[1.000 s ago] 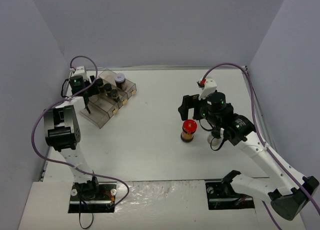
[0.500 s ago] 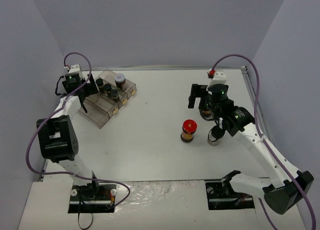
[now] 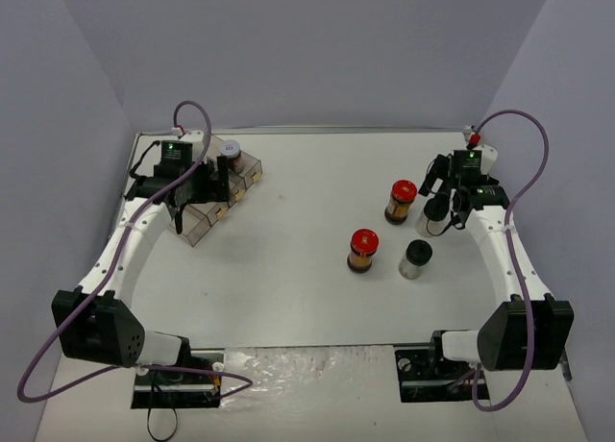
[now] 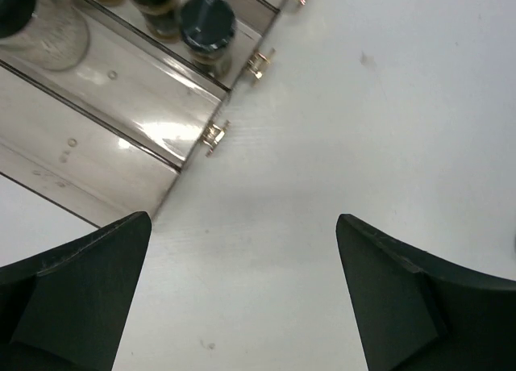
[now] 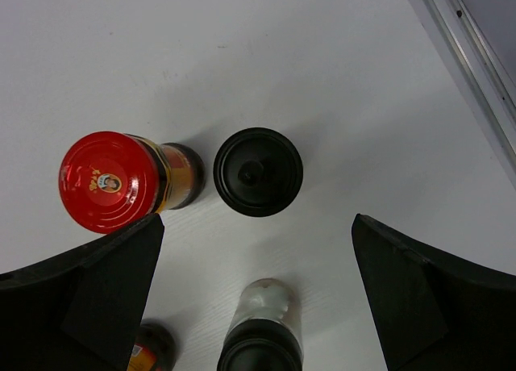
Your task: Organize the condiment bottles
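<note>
White counter (image 3: pixel 307 298) is carrying a clear plastic compartment tray (image 3: pixel 192 226) at its far left, where small black-capped clear jars (image 4: pixel 207 20) and one white-lidded jar (image 3: pixel 229 149) are standing in the compartments. Left pincer (image 4: pixel 242 219) is hovering released by the tray's clasped edge, grasping nothing. Right pincer (image 5: pixel 258 218) is hanging wide open above an upright black-capped jar (image 5: pixel 258 171), while two red-lidded jars of orange-brown contents (image 5: pixel 109 181) and a further black-capped jar (image 5: pixel 258 335) are standing loose on the counter nearby.

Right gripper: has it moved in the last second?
Yes. The right gripper has swung right, away from the near red jar, which stayed put, toward the right edge of the table.
</note>
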`<state>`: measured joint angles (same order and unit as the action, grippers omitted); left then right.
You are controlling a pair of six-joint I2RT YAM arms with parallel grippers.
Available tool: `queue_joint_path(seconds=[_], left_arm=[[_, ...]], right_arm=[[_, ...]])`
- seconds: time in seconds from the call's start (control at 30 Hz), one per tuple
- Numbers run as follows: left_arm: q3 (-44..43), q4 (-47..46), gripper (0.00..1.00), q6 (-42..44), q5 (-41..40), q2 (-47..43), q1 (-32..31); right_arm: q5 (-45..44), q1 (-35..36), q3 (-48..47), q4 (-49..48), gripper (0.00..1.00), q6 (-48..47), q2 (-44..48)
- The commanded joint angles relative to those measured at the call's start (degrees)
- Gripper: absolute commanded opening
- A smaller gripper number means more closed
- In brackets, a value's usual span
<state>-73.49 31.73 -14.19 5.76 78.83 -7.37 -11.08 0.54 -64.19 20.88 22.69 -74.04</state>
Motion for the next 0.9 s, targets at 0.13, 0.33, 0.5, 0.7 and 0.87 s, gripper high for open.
queue_joint_path(seconds=[0.13, 0.33, 0.5, 0.7, 0.87], left_arm=[[-2.72, 8.0, 0.97, 1.84, 1.5, -4.6, -3.17], [-3.32, 7.82, 0.97, 1.71, 1.71, -4.36, -4.8], [-3.26, 7.82, 0.97, 1.91, 1.33, -4.71, -5.2], [-3.37, 8.05, 0.97, 1.97, 1.45, -5.0, -5.29], [-3.76, 8.26, 0.97, 2.06, 1.57, -5.09, -5.38]], right_arm=[[2.01, -1.91, 0.9, -4.13, 0.99, -1.85, -8.26], [1.23, -2.27, 1.35, -6.33, 0.97, -0.98, -11.57], [1.54, -2.3, 2.8, -8.13, 0.93, -0.77, -12.69], [0.83, -2.3, 2.92, -9.81, 0.8, -0.94, -14.78], [-0.35, -2.3, 1.54, -9.89, 0.57, -1.51, -15.78]])
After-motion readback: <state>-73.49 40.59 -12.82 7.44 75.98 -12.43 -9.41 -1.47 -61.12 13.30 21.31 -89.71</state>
